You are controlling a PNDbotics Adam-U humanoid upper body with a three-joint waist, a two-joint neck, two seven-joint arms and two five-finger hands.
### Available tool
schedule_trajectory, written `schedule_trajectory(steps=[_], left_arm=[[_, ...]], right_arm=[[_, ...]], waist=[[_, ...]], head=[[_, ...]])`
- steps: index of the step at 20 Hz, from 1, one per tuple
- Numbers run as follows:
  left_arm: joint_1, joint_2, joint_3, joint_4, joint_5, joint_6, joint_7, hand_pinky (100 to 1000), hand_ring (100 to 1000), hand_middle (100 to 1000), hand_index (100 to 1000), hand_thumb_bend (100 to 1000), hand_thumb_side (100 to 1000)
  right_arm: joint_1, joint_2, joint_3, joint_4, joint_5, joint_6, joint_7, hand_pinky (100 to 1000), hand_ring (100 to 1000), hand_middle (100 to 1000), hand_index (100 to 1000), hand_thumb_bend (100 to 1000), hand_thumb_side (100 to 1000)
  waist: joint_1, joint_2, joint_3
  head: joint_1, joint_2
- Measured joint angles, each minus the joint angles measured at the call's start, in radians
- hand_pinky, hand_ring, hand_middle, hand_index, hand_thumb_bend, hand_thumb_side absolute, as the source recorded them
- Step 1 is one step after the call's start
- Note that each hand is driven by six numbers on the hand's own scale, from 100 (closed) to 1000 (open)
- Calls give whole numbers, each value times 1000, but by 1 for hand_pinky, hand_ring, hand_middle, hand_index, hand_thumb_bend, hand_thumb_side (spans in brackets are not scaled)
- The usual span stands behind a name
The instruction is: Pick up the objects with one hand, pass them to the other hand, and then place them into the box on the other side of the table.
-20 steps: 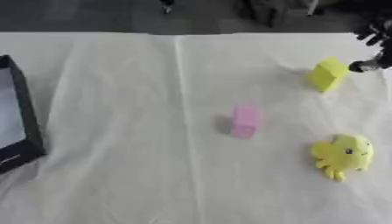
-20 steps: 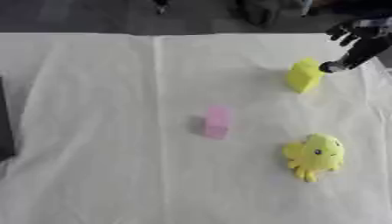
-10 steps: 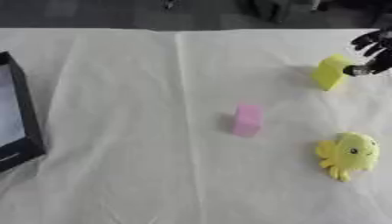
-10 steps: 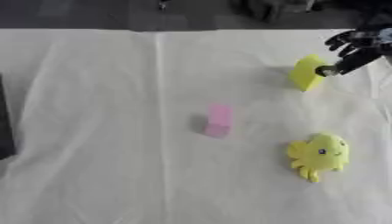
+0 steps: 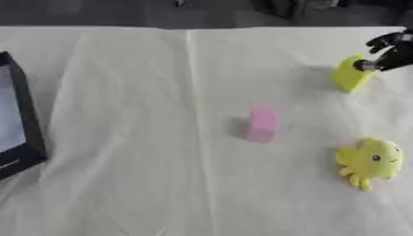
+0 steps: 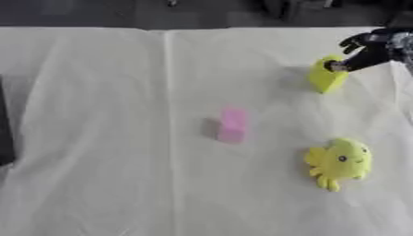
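Note:
A yellow block (image 6: 324,79) stands on the white cloth at the far right. My right hand (image 6: 373,47) reaches in from the upper right, fingers spread, with one fingertip (image 6: 334,67) over the block's upper right edge and the others held above it. A pink block (image 5: 261,124) lies near the middle of the table. A yellow octopus plush (image 5: 372,159) lies at the near right. The black box (image 5: 22,120) with a pale inside stands at the left edge, partly cut off. My left hand shows in no view.
A white cloth (image 5: 145,175) with creases covers the whole table. Dark floor and blurred furniture legs (image 5: 290,7) run along the far edge. Open cloth lies between the box and the pink block.
My right hand has come down and leftwards towards the yellow block, until a fingertip is over it. The blocks, the plush and the box have stayed where they were.

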Motion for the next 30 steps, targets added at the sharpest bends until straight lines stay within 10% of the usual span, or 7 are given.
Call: schedule_trajectory(steps=[30], left_arm=[[0, -1, 0, -5, 2, 3, -1, 857, 771, 770, 803, 133, 862]], right_arm=[[24, 30, -8, 61, -3, 51, -162, 938, 918, 941, 1000, 178, 759]], waist=[[4, 25, 8]], head=[[-4, 0]])
